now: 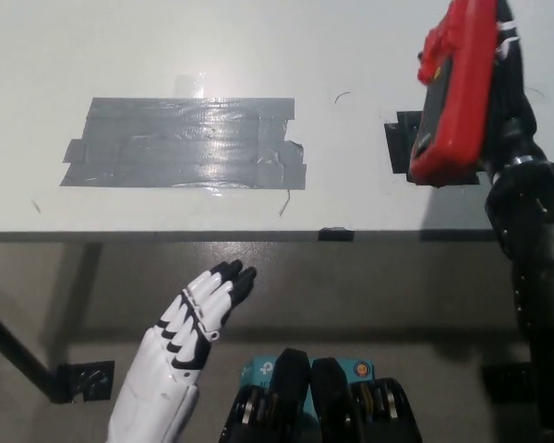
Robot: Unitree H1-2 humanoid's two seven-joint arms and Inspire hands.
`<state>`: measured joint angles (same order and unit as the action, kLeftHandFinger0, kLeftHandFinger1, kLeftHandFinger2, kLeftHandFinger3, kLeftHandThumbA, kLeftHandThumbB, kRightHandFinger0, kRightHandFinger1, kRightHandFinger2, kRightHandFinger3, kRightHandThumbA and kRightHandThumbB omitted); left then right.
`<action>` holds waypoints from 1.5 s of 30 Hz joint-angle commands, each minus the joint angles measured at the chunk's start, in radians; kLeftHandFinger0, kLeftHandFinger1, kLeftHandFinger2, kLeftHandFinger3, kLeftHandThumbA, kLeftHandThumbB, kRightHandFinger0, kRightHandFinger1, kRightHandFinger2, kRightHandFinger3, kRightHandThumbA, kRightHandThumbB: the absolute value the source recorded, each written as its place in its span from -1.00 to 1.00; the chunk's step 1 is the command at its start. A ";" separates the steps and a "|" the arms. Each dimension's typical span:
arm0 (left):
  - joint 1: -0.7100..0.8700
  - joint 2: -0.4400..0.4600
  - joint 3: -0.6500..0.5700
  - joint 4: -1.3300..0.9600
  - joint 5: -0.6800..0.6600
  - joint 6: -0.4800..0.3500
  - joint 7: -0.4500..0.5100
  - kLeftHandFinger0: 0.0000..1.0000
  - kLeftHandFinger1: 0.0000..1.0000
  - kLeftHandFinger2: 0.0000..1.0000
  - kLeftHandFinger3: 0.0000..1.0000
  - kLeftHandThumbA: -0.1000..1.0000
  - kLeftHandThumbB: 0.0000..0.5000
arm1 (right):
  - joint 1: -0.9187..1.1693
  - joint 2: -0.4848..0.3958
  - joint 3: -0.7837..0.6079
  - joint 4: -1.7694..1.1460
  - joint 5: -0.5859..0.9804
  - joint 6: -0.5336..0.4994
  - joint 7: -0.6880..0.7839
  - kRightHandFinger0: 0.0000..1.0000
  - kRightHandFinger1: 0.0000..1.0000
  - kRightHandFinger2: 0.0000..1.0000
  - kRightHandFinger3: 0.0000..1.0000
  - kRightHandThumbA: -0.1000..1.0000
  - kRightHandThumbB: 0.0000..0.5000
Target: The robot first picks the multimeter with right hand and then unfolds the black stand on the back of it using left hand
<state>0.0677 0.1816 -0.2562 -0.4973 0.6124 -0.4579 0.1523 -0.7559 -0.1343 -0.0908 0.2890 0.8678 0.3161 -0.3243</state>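
Observation:
The red multimeter (452,92) hangs above the table's right side, turned nearly edge-on so only a narrow strip of its dark back shows. My black right hand (503,83) is shut on it from behind, mostly hidden by the meter, with the black forearm running down the right edge. The stand on the meter's back cannot be made out at this angle. My white left hand (198,318) rests low in front of the table edge, open with fingers straight and close together, holding nothing and well apart from the meter.
A patch of grey tape (185,143) covers the white table (92,46) left of centre. A black square marker (406,143) lies on the table under the meter. The table's front edge (166,237) runs across the picture; floor lies below it.

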 commanded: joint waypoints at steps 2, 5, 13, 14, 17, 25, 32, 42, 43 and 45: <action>0.032 0.089 0.062 0.074 -0.020 -0.012 0.190 1.00 1.00 1.00 1.00 1.00 -0.03 | -0.305 -0.130 0.172 0.230 -0.547 -0.332 -0.012 -1.00 -0.23 0.59 0.68 -1.00 -0.50; 0.048 0.101 0.051 0.090 -0.040 -0.012 0.197 1.00 1.00 1.00 1.00 1.00 0.02 | -0.337 -0.138 0.221 0.279 -0.657 -0.401 -0.076 -1.00 -0.51 0.45 0.98 -1.00 -0.56; 0.090 0.080 0.049 0.084 -0.046 -0.012 0.170 1.00 1.00 1.00 1.00 1.00 0.06 | -0.370 -0.164 0.348 0.353 -0.863 -0.347 -0.250 -1.00 -0.42 0.38 0.42 -1.00 -0.29; 0.094 0.080 0.049 0.086 -0.051 -0.012 0.170 1.00 1.00 1.00 1.00 1.00 0.07 | -0.377 -0.166 0.361 0.371 -0.874 -0.351 -0.254 -1.00 -0.43 0.38 0.42 -1.00 -0.33; 0.103 0.075 0.051 0.084 -0.052 -0.012 0.165 1.00 1.00 1.00 1.00 1.00 0.10 | -0.383 -0.167 0.372 0.393 -0.883 -0.374 -0.250 -1.00 -0.38 0.42 0.48 -1.00 -0.33; 0.104 0.085 0.040 0.080 -0.046 -0.012 0.172 1.00 1.00 1.00 1.00 1.00 0.07 | -0.400 -0.175 0.388 0.461 -0.896 -0.385 -0.268 -1.00 -0.29 0.52 0.62 -1.00 -0.38; 0.108 0.077 0.026 0.083 -0.045 -0.012 0.178 1.00 1.00 1.00 1.00 1.00 0.06 | -0.391 -0.164 0.363 0.436 -0.910 -0.390 -0.281 -1.00 -0.31 0.48 0.63 -1.00 -0.31; 0.116 0.070 0.023 0.068 -0.048 -0.012 0.165 1.00 1.00 1.00 1.00 1.00 0.05 | -0.386 -0.128 0.273 0.391 -0.886 -0.360 -0.224 -0.89 -0.12 0.67 0.79 -1.00 -0.34; 0.110 0.069 0.022 0.068 -0.047 -0.012 0.162 1.00 1.00 1.00 1.00 1.00 0.05 | -0.390 -0.131 0.269 0.393 -0.875 -0.353 -0.183 -0.34 0.30 0.90 1.00 -1.00 -0.19; 0.100 0.063 0.028 0.069 -0.047 -0.012 0.155 1.00 1.00 1.00 1.00 1.00 0.06 | -0.400 -0.144 0.274 0.404 -0.878 -0.349 -0.112 0.19 0.62 0.94 1.00 -1.00 -0.10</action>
<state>0.1695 0.2347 -0.2277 -0.3954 0.5874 -0.4578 0.2604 -1.0630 -0.2483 0.2052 0.7364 0.0488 0.0643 -0.5113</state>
